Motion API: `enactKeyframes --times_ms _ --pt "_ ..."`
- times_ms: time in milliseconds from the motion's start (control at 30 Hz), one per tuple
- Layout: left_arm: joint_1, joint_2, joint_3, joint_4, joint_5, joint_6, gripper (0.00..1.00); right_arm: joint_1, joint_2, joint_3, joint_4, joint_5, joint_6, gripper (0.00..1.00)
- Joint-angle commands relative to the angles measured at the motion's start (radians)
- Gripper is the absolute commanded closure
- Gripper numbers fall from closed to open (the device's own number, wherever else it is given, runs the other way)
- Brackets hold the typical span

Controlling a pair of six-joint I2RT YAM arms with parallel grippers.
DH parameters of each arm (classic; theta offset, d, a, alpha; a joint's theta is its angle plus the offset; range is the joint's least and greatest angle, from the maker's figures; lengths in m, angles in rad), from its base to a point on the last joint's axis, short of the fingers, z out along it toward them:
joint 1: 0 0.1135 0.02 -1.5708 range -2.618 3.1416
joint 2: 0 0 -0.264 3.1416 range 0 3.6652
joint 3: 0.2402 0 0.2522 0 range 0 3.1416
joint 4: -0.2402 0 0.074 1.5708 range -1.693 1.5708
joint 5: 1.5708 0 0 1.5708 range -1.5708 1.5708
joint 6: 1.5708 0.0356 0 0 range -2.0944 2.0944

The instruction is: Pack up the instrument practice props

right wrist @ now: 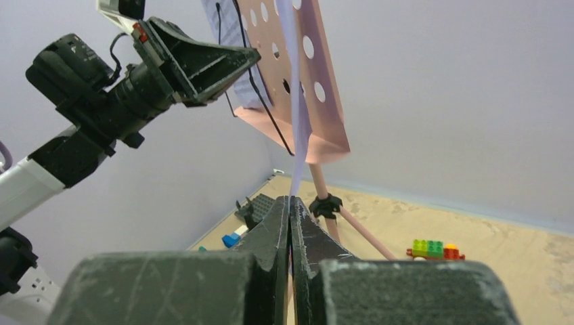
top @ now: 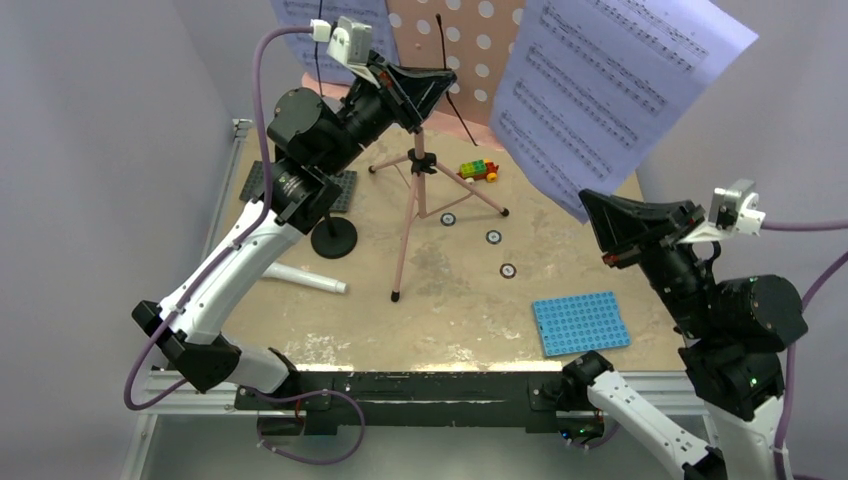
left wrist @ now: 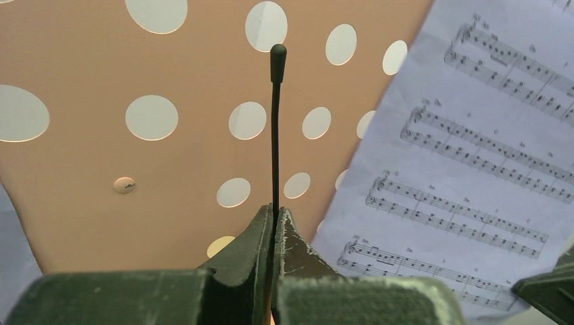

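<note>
The pink music stand stands on its tripod mid-table, its hole-dotted desk raised at the back. My left gripper is shut on a thin black rod with a rounded tip, just in front of the desk. My right gripper is shut on the lower edge of a lavender sheet-music page, which leans away from the desk. A second page hangs at the desk's left. The black round-based mic stand stands beside the left arm. A small white microphone lies on the table.
A blue studded plate lies at the front right and a grey one under the left arm. Coloured bricks sit behind the tripod legs. Small round markers dot the table. Walls close in on the left, right and back.
</note>
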Motion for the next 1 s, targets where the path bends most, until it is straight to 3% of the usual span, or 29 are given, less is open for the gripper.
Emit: enactKeyframes --times_ms 0,500,600,767,967 --pt "0.005 -0.023 -0.013 0.049 -0.022 0.020 1.00 -0.005 -0.084 -0.047 -0.067 0.048 -0.014 1.00" --pt "0.006 0.046 -0.003 0.065 -0.031 -0.002 0.98 -0.006 -0.301 -0.077 -0.260 0.045 -0.002 1.00" --pt "0.005 0.048 -0.009 0.073 -0.027 -0.023 0.81 -0.005 -0.311 -0.079 -0.281 0.078 -0.001 1.00" --pt "0.005 0.008 -0.066 0.119 0.005 -0.073 0.34 -0.005 -0.306 -0.127 -0.297 0.132 -0.003 1.00" --pt "0.003 -0.078 -0.149 0.155 0.076 -0.134 0.15 -0.005 -0.288 -0.265 -0.255 0.220 -0.008 1.00"
